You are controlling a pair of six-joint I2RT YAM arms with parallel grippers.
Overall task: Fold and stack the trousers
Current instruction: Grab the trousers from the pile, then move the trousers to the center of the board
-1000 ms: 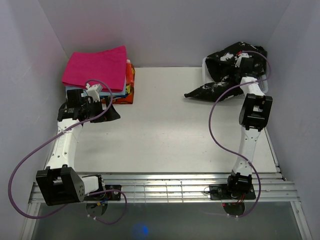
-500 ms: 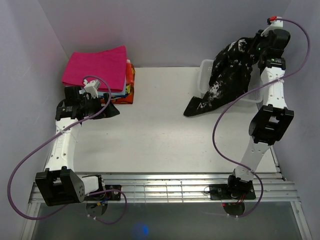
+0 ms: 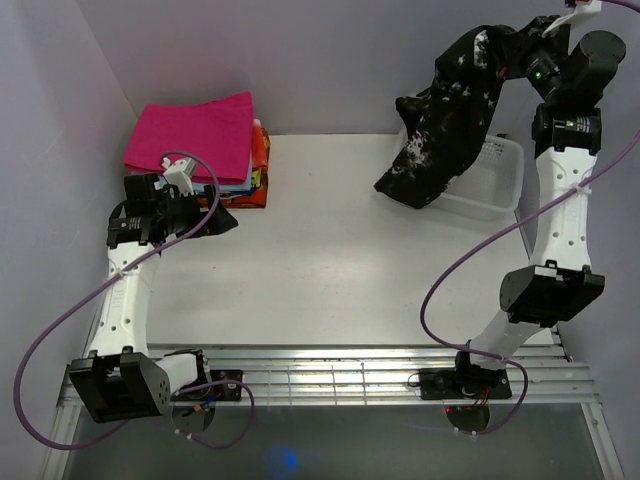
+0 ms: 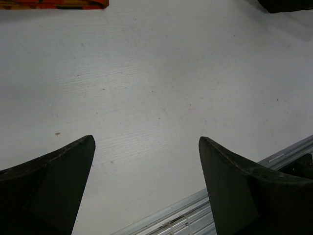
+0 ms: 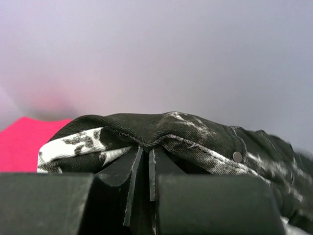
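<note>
Near edge of table (image 3: 320, 270): rail (image 3: 330, 372) with both arm bases. Bare white top across table's middle, presumably the folding spot.

Low over table's left side: left gripper (image 4: 145, 147), wide open, nothing between the fingers (image 4: 49, 181), aimed across the bare top. Likely parked there to stay clear of the incoming cloth, ready for a hem or waistband.

Table's far-left corner: stack (image 3: 195, 130) of folded pieces, pink on top, orange edge beneath. Probable destination for the finished fold.

Table's far-right corner: clear bin (image 3: 500, 190), seemingly the source of unfolded items. Contents unclear.

High above table's far-right corner: trousers (image 3: 450, 110), black with white splatter print, hanging bunched from one pinch point. Lowest end dangling by bin's left rim; touching or not, can't tell. Unfolded, not yet on the table. Held high probably to clear the bin and let the legs drop free.

Topmost, above table's far-right corner: right gripper (image 5: 145, 154), clamped shut on trousers at a seamed edge near a rivet (image 5: 237, 156), probably the waistband. In wrist view, cloth draped over both fingers.

Step judged: fetching, early in the task. Next need: carry toward table's middle, lay flat. Risk: bunched cloth landing twisted, or snagging the bin.
</note>
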